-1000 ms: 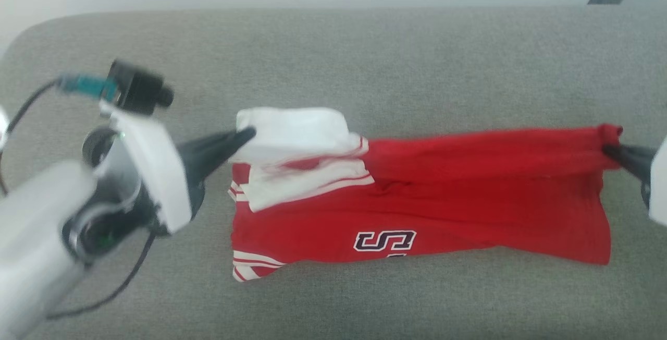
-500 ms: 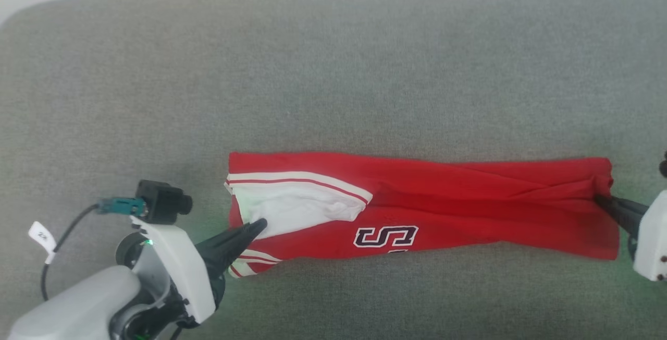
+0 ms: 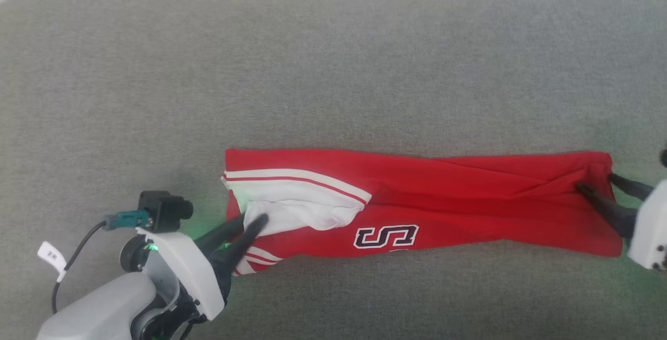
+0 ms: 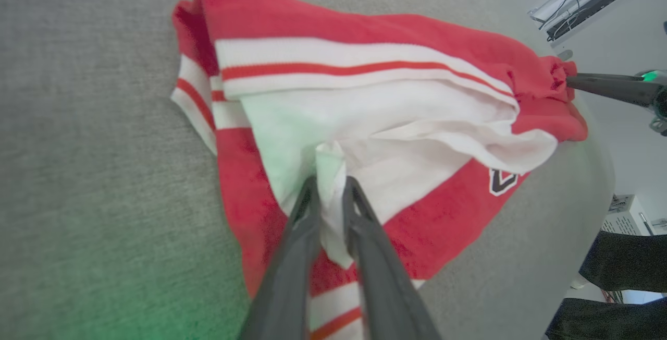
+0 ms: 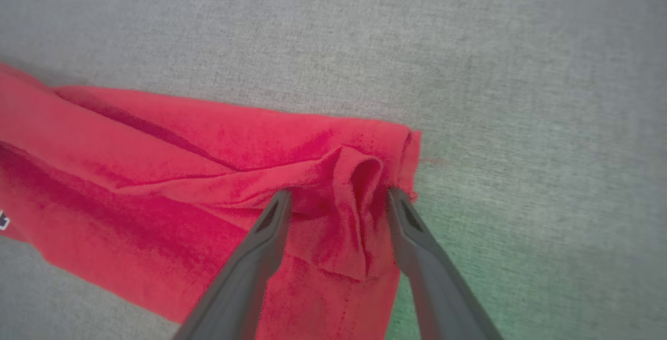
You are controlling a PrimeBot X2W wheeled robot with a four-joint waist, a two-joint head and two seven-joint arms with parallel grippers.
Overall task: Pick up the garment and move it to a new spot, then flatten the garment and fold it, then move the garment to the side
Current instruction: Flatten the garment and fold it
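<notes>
The red garment (image 3: 443, 199) lies folded lengthwise into a long band on the grey surface, with its white sleeve (image 3: 302, 204) and striped trim on top at the left end and part of the black number showing. My left gripper (image 3: 250, 220) is at that left end. Its fingers stand slightly parted, open, with a fold of white sleeve (image 4: 330, 162) still between them (image 4: 331, 179). At the right end my right gripper (image 3: 595, 181) is open. Its fingers (image 5: 338, 193) straddle a puckered fold of the red hem (image 5: 359, 173) without pinching it.
The grey upholstered surface (image 3: 333, 69) stretches wide beyond and to both sides of the garment, with a rounded far-left corner (image 3: 21, 1). A cable with a white tag (image 3: 52, 256) hangs from my left wrist camera. Dark shapes (image 4: 615, 262) stand past the surface's edge.
Both grippers lowered the ends of the garment they held, laying them down. Both jaws have since parted, the right wide and the left slightly. The head view tilted too.
</notes>
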